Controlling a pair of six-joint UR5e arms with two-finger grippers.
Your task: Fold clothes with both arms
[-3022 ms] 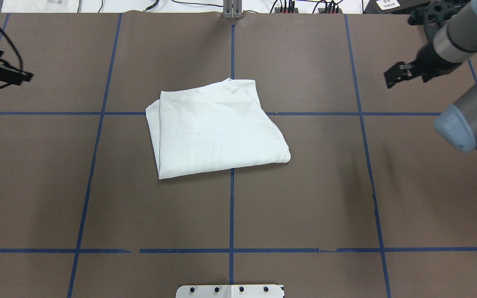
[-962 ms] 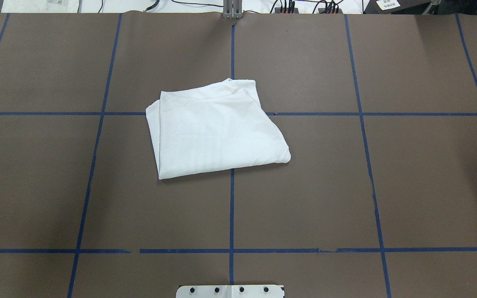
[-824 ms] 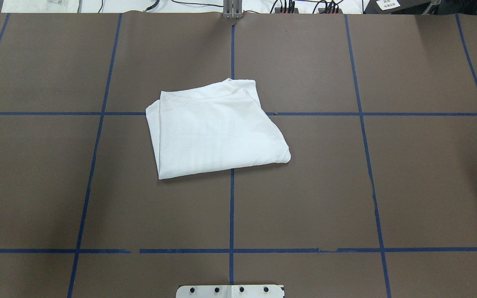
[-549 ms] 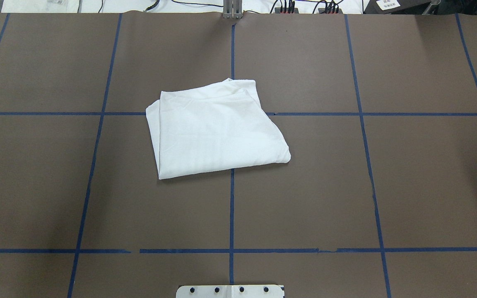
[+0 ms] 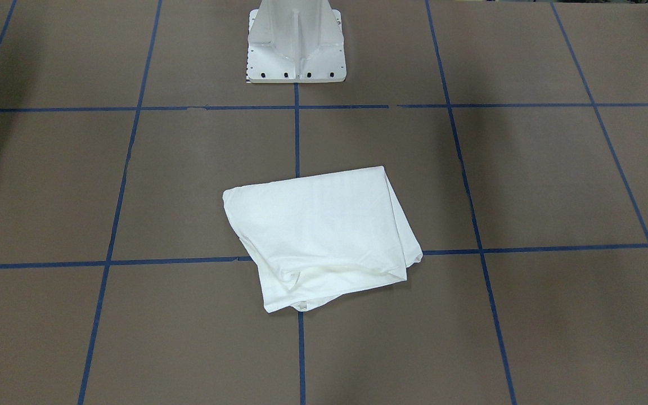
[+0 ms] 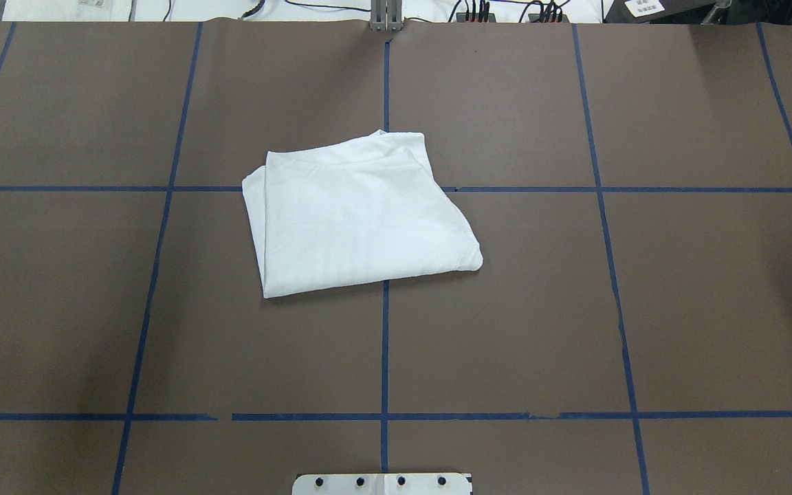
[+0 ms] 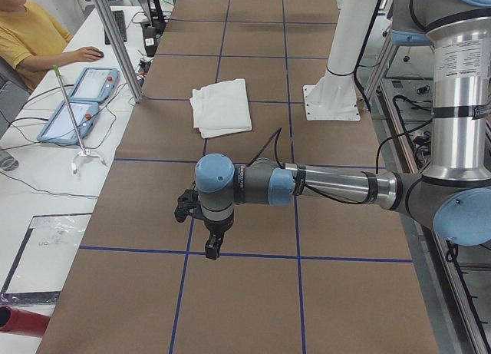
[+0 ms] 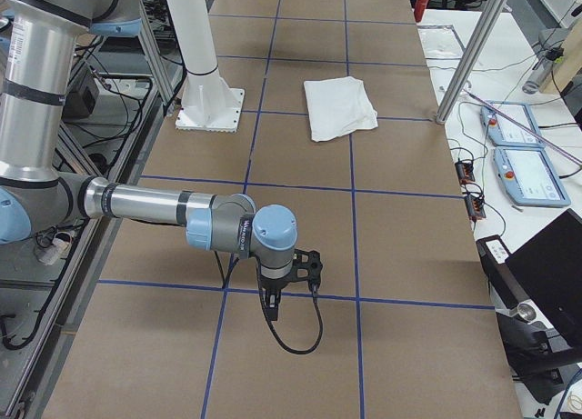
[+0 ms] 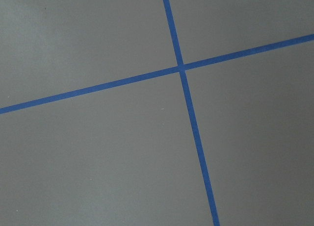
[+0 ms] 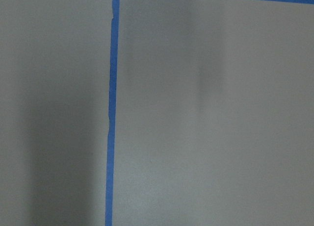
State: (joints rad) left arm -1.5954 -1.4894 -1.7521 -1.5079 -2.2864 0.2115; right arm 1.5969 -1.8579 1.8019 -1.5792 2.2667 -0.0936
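The white shirt (image 6: 358,220) lies folded into a rough rectangle at the middle of the brown table; it also shows in the front view (image 5: 324,236) and both side views (image 7: 221,107) (image 8: 339,107). No printed text shows on it. My left gripper (image 7: 212,249) hangs over the table's left end, far from the shirt. My right gripper (image 8: 271,305) hangs over the right end, also far from it. Both show only in the side views, so I cannot tell if they are open or shut. The wrist views show only bare table with blue tape lines.
The white pedestal base (image 5: 296,45) stands at the robot's side of the table. An operator in yellow (image 7: 31,35) sits beyond the far edge beside teach pendants (image 7: 84,97). A metal post (image 8: 468,64) stands at that edge.
Three seconds ago both grippers showed at the far corners of the overhead view; they have since left that view. The shirt has not moved.
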